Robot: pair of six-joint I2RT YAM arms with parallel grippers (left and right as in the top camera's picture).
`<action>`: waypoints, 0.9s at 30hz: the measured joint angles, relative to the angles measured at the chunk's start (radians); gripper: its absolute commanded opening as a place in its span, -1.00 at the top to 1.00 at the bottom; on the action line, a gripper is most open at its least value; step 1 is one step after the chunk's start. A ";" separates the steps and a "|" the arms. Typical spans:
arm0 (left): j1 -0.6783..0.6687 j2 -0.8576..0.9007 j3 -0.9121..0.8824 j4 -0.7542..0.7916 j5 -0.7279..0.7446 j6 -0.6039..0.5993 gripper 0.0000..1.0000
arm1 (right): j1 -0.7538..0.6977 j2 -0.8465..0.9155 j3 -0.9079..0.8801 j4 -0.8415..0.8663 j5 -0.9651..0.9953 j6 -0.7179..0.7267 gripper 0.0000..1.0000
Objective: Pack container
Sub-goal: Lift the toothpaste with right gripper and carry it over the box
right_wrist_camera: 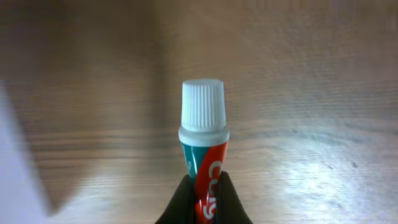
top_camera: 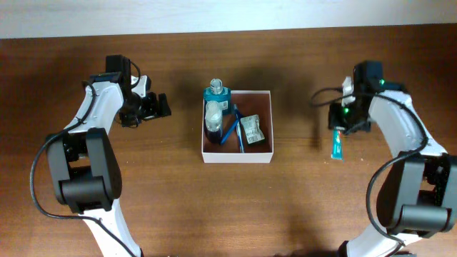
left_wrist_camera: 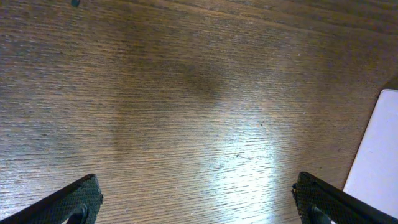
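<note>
The container (top_camera: 270, 121), a square white-walled box with a reddish-brown inside, sits mid-table. It holds a teal bottle (top_camera: 216, 93), a dark bottle (top_camera: 213, 114) with a whitish top, a blue toothbrush (top_camera: 232, 130) and a foil sachet (top_camera: 251, 128). To its right, my right gripper (top_camera: 343, 126) (right_wrist_camera: 204, 186) is shut on a teal-and-red toothpaste tube (top_camera: 336, 145) (right_wrist_camera: 202, 152), whose white cap points away from the fingers. My left gripper (top_camera: 158, 106) (left_wrist_camera: 199, 205) stands open over bare wood to the left of the container, with nothing between its fingers. The container's white wall (left_wrist_camera: 379, 149) shows at the right edge of the left wrist view.
The brown wooden table (top_camera: 285, 207) stretches around the container on all sides. A pale wall strip runs along the table's far edge (top_camera: 228, 14). Both arm bases stand near the front corners.
</note>
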 measured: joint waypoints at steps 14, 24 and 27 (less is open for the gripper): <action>0.000 0.000 0.000 0.000 0.000 0.000 -0.99 | 0.303 -0.002 0.330 -0.087 -0.098 0.192 0.92; 0.000 0.000 0.000 0.000 0.000 0.000 -0.99 | 0.481 -0.002 0.331 -0.031 -0.072 0.243 0.92; 0.000 0.000 0.000 0.000 0.000 0.000 -0.99 | 0.512 0.002 0.331 -0.030 -0.037 0.253 0.92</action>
